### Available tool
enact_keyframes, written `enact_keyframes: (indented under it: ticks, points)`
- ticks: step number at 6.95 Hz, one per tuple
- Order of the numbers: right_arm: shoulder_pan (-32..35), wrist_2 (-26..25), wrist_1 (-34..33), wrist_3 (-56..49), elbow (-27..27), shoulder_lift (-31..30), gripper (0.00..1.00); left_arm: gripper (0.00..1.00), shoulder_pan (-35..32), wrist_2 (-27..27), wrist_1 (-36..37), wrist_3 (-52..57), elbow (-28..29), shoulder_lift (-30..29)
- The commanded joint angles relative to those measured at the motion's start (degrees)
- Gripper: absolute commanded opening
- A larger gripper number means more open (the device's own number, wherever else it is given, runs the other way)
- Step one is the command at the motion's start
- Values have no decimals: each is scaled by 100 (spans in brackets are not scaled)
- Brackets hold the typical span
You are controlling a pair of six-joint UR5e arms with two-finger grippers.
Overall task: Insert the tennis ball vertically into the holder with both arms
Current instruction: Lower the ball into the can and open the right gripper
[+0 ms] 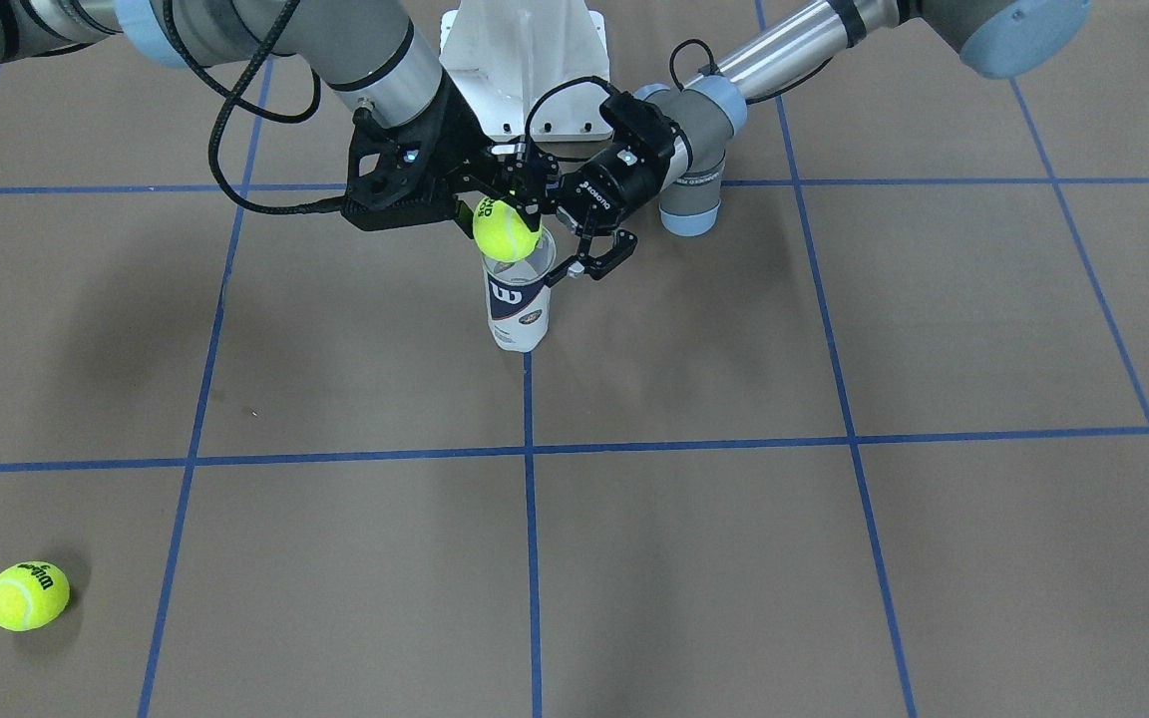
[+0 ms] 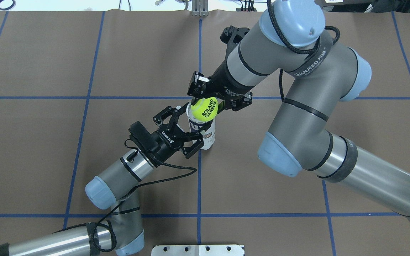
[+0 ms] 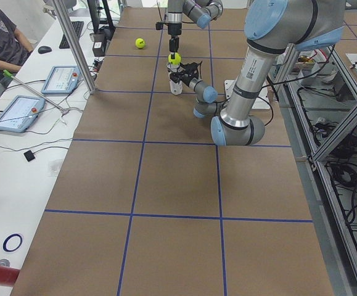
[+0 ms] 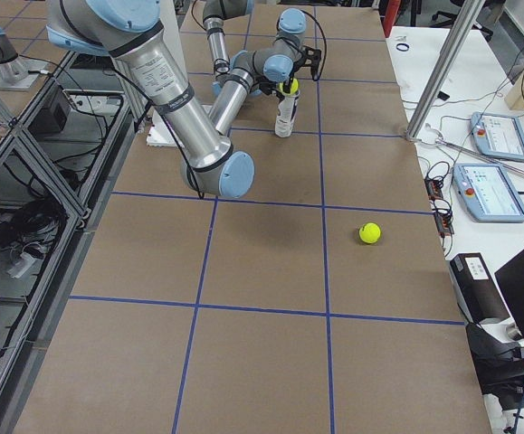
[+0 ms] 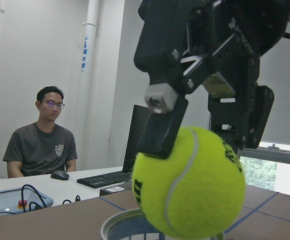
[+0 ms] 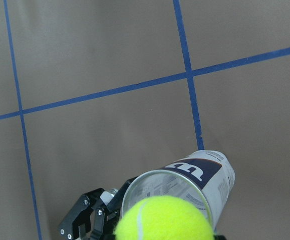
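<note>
Silver-grey tubular arms (image 2: 297, 117), light-blue joint caps, black braided cables, black claws

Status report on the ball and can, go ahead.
Right gripper shut on tennis ball, poised over the holder mouth. Left gripper open around holder, upright. Spare ball lies far off, nothing blocking.

i read "roland garros" on the held ball (image 2: 205, 108), a white "w" on the can (image 1: 518, 299), "wilson" on the loose ball (image 1: 26, 595).
</note>
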Motion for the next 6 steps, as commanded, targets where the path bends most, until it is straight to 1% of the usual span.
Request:
enact_keyframes:
  ticks: [1,3,5,6]
  points:
    - [-5,-7,0,-4,-204,140,26,83,12,0,0,-2,0,0]
    - [-5,-7,0,-4,-259,150,29,83,3,0,0,-2,0,0]
    - [-5,-7,0,-4,-233,98,99,83,12,9,0,-2,0,-9]
    - [-5,-7,0,-4,-224,80,100,83,12,35,-9,-2,0,-9]
